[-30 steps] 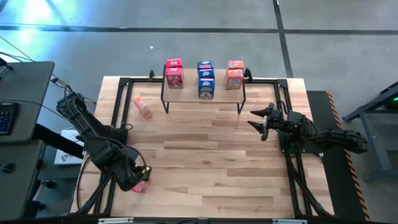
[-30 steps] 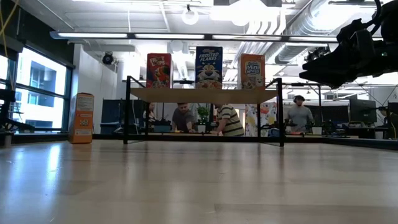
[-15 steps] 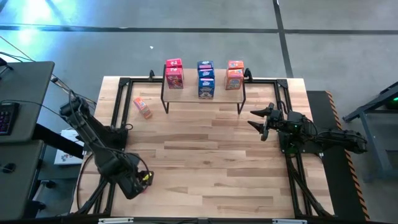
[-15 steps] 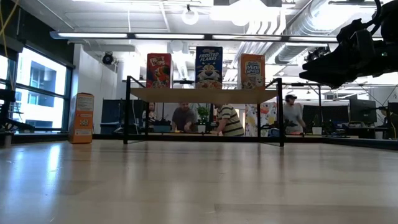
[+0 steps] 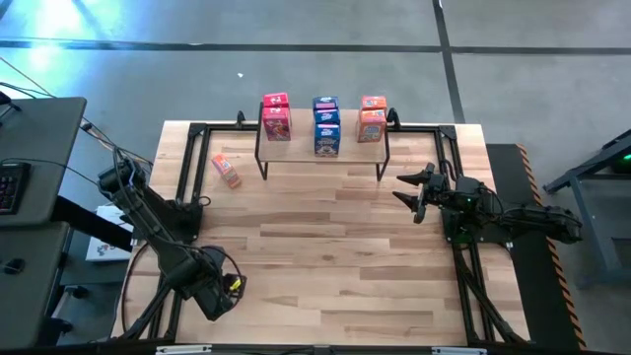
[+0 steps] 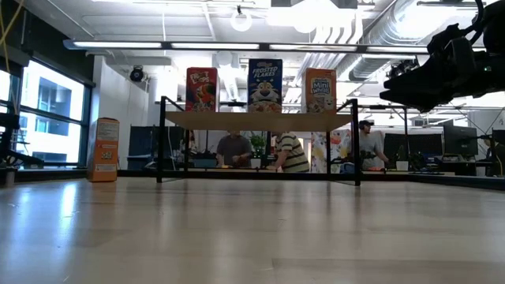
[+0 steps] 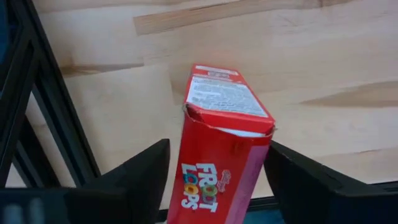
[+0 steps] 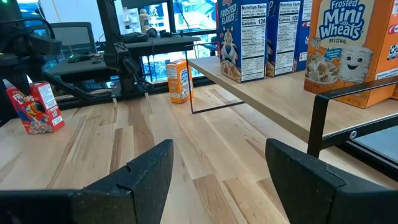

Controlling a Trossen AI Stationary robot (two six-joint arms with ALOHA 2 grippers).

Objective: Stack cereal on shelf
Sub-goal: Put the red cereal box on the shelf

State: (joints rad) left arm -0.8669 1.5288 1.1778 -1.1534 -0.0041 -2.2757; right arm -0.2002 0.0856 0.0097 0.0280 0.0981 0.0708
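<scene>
Left wrist view shows a red Froot Loops box (image 7: 221, 155) standing between the 2 fingers of the left pincer (image 7: 217, 180), near the front left corner of the desk (image 5: 335, 256). I cannot tell if the fingers press it. The right pincer (image 5: 412, 192) hangs open and holds nothing. Boxes stand on the shelf (image 5: 323, 148). An orange box (image 5: 227, 170) stands left of it.

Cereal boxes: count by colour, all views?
Red boxes: 3 (2 on the shelf, 1 on the table)
Blue boxes: 3 (all on the shelf)
Orange boxes: 3 (2 on the shelf, 1 on the table)
Total: 9
</scene>
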